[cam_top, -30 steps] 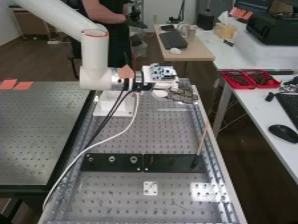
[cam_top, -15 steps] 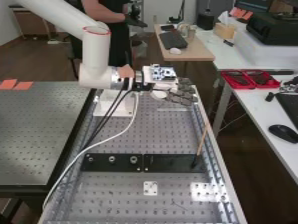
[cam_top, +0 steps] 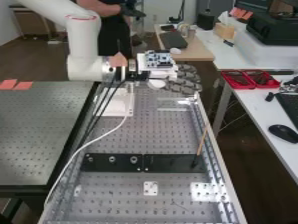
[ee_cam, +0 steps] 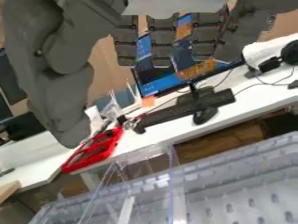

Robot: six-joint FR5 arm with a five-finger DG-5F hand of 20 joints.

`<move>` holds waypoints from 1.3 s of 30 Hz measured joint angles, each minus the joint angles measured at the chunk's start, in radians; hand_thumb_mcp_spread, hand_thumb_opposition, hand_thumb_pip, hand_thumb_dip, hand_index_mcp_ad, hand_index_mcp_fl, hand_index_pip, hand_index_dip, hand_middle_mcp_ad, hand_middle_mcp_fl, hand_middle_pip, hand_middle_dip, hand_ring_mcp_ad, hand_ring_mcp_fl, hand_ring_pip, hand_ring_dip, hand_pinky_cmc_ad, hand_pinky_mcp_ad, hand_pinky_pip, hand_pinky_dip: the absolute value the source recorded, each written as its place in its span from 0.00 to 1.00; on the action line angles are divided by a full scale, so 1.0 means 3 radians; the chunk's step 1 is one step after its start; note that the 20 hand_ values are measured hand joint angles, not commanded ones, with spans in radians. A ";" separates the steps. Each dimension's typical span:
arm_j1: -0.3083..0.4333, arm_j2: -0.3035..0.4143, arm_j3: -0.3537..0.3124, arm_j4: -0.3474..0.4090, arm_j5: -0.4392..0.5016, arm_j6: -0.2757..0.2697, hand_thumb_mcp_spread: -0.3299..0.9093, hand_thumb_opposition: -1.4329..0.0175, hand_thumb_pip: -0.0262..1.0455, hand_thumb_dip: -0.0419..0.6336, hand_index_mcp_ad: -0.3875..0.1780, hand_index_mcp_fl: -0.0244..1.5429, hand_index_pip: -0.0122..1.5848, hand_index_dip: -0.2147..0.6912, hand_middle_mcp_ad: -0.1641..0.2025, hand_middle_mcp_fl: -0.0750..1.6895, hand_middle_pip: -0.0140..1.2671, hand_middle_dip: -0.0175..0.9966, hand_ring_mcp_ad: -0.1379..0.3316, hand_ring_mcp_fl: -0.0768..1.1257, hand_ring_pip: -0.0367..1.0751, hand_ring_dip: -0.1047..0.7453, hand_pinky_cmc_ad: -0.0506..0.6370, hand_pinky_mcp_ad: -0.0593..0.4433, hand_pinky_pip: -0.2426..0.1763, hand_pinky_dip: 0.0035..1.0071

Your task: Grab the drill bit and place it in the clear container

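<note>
"In the high view, where's the hand (cam_top: 182,81)?"

"Over the far part of the perforated metal bench (cam_top: 126,192). Its dark fingers reach out straight, with slim gaps."

"And the clear, straight-walled container (cam_top: 171,109)?"

"Near the fingers, toward the bench's far end. I can't tell what's in it."

"Other containers?"

"A red, open plastic tray (cam_top: 239,87) in two sections, well apart past the fingertips on the white desk (cam_top: 258,107). Dark things sit in both."

"The drill bit?"

"Can't tell where it is. A thin tan stick (cam_top: 202,140) leans well apart from the fingers."

"Now the wrist view?"

"Fingers (ee_cam: 161,42) straight, lightly spread, the thumb apart from them. The container's clear walls stand below the fingers; the red tray, holding dark pieces, shows near the thumb tip."
</note>
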 joint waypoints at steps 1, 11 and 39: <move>-0.0013 0.0065 -0.0021 0.0002 0.0019 -0.0028 0.51 0.43 0.59 0.44 0.53 0.06 0.09 0.43 0.66 0.04 0.11 0.17 0.75 0.08 0.10 0.11 0.44 0.44 0.28 0.21; -0.0043 0.0400 -0.0109 -0.0049 0.0138 -0.0201 0.51 0.43 0.58 0.44 0.53 0.06 0.08 0.45 0.65 0.05 0.11 0.17 0.75 0.07 0.10 0.11 0.44 0.45 0.29 0.22; -0.0067 0.0924 -0.0172 -0.0468 0.0646 -0.0525 0.52 0.43 0.50 0.44 0.55 0.14 0.07 0.57 0.65 0.05 0.11 0.16 0.75 0.07 0.08 0.11 0.43 0.45 0.28 0.24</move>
